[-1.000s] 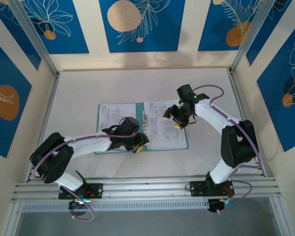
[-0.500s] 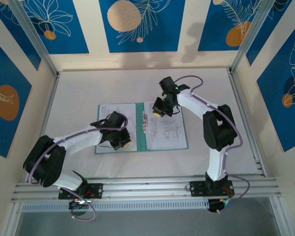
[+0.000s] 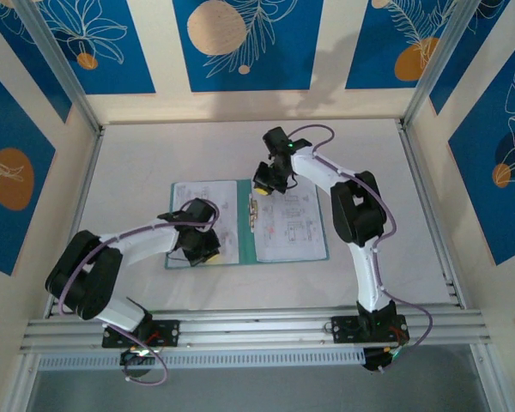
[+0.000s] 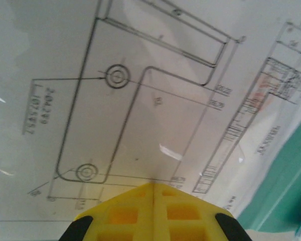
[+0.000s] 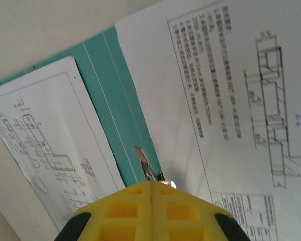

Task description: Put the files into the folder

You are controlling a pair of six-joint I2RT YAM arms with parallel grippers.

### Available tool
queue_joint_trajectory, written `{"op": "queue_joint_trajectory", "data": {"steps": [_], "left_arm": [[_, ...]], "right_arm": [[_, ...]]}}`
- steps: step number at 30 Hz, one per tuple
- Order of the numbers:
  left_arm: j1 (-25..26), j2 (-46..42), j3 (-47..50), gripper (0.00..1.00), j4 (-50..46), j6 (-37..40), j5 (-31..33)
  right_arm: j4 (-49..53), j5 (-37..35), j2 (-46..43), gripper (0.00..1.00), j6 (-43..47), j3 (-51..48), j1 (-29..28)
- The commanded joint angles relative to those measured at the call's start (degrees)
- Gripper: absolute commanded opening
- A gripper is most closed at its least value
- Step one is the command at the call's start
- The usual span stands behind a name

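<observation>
Teal folder [image 5: 103,60] lies open beneath the left pincer [image 4: 153,188] and right pincer [image 5: 151,185], both pinched shut, empty (likely pressing files [image 4: 140,100] flat).

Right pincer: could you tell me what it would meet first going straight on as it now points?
Probably the metal clip on the teal spine of the folder, just ahead of the shut right pincer, though depth is unclear.

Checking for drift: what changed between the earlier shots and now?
Left gripper slid left from the folder spine over the left sheet; right gripper moved left and away to the spine's top. Both now shut, holding nothing. Folder, right sheet and left sheet unmoved.
</observation>
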State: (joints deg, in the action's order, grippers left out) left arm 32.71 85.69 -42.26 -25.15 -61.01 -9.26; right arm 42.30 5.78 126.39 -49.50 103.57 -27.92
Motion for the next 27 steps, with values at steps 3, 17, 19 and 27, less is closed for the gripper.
{"op": "queue_joint_trajectory", "data": {"steps": [3, 17, 19, 27], "left_arm": [[-1.7, 1.0, 2.4, 0.0, -2.2, 2.5, 1.5], [-2.7, 2.3, 2.8, 0.0, -1.5, 3.1, 1.2], [-2.7, 2.4, 2.9, 0.0, -1.5, 3.1, 1.1], [-2.7, 2.3, 3.2, 0.0, -1.1, 2.7, 0.9]], "right_arm": [[2.2, -0.3, 3.1, 0.0, 1.4, 4.2, -0.7], [5.1, -0.3, 9.9, 0.0, 2.6, 12.1, -0.6], [5.3, -0.1, 10.6, 0.0, 2.8, 13.1, -0.6], [6.6, 0.1, 12.2, 0.0, 3.1, 14.9, -0.6]]}}
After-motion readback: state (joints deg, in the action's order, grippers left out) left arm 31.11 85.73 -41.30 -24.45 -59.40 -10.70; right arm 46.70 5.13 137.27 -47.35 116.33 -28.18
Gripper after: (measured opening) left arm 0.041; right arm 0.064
